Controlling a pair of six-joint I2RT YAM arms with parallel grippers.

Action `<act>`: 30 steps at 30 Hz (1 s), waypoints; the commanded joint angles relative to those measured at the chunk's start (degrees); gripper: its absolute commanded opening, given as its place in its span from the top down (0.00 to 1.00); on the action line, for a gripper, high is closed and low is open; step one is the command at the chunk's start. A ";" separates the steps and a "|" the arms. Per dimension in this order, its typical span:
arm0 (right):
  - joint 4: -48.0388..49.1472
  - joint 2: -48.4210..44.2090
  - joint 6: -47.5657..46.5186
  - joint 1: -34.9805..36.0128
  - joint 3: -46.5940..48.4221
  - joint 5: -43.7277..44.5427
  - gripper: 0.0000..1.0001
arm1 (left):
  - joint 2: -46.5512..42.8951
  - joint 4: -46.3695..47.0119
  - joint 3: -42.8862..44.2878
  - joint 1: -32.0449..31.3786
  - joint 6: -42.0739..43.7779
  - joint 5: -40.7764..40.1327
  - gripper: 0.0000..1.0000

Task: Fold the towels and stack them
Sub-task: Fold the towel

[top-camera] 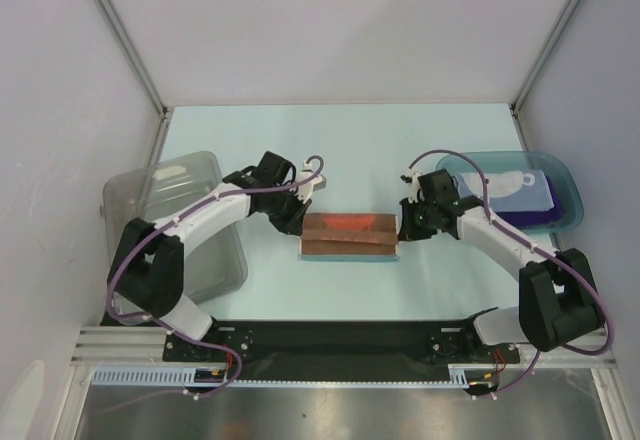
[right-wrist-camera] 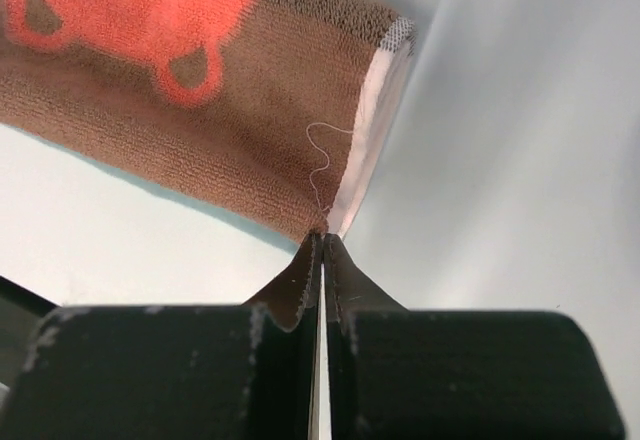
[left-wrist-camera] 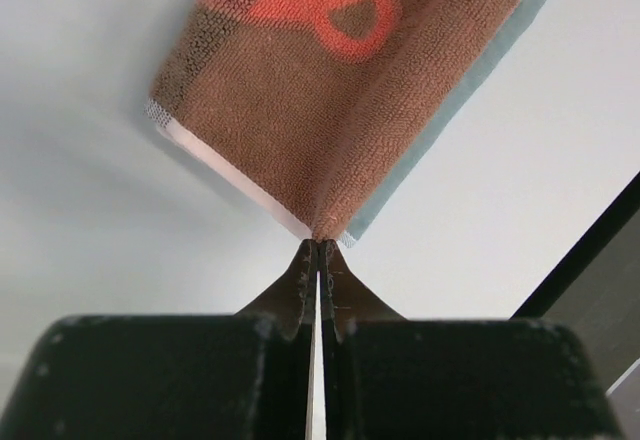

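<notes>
Limp, light orange-brown towel (top-camera: 348, 235) on the desk (top-camera: 340, 140), pinched at both ends.
Your left end effector (left-wrist-camera: 318, 247) and right end effector (right-wrist-camera: 322, 236) each clamp an end corner; it likely sags, so hold hems, lift evenly.

Overhead view, 2 wrist close-ups (sharing towel (top-camera: 349, 235))

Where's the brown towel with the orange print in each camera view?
Top external: brown towel at centre of the table, between left gripper and right gripper.
Left wrist: towel upper centre, one corner pinched.
Right wrist: towel upper left, one corner pinched.
Shared landmark: its orange print, visible in all three.
</notes>
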 commanded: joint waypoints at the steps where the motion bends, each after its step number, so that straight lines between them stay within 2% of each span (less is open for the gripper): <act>1: 0.05 -3.20 3.61 1.65 -1.16 2.29 1.00 | -3.47 0.79 -1.46 -0.60 -1.65 -2.68 1.00; 14: -2.76 -2.68 7.30 4.03 -3.28 5.54 0.98 | -1.71 1.14 -5.50 -3.32 -3.23 -3.30 1.00; 16: -3.90 -2.23 8.26 4.12 -2.49 6.68 0.91 | -1.36 0.35 -5.50 -3.85 -3.50 -4.08 0.97; 17: -4.34 -2.49 9.05 4.20 -2.23 7.29 0.86 | -1.36 0.09 -5.42 -4.29 -3.59 -4.52 0.85; 18: -5.22 -2.93 9.67 4.21 -2.05 7.65 0.83 | -1.79 -0.18 -5.33 -4.47 -4.11 -5.83 0.80; 20: -5.75 -4.33 11.07 4.21 -1.52 7.65 0.71 | -2.41 -1.23 -4.46 -4.73 -4.72 -6.55 0.78; 21: -6.88 -4.77 11.69 4.21 -1.17 8.17 0.62 | -3.11 -1.23 -4.01 -4.82 -6.12 -7.07 0.75; 22: -7.50 -5.21 12.22 4.21 -0.39 9.05 0.61 | -3.64 -1.32 -3.49 -4.91 -6.48 -6.99 0.72; 25: -8.91 -6.62 13.98 4.29 1.55 9.67 0.69 | -4.78 -2.90 -0.25 -4.91 -8.50 -9.36 0.71; 30: -2.07 -8.12 17.93 4.47 0.68 3.88 0.78 | -4.52 -0.03 1.70 -6.23 -12.72 -7.09 0.71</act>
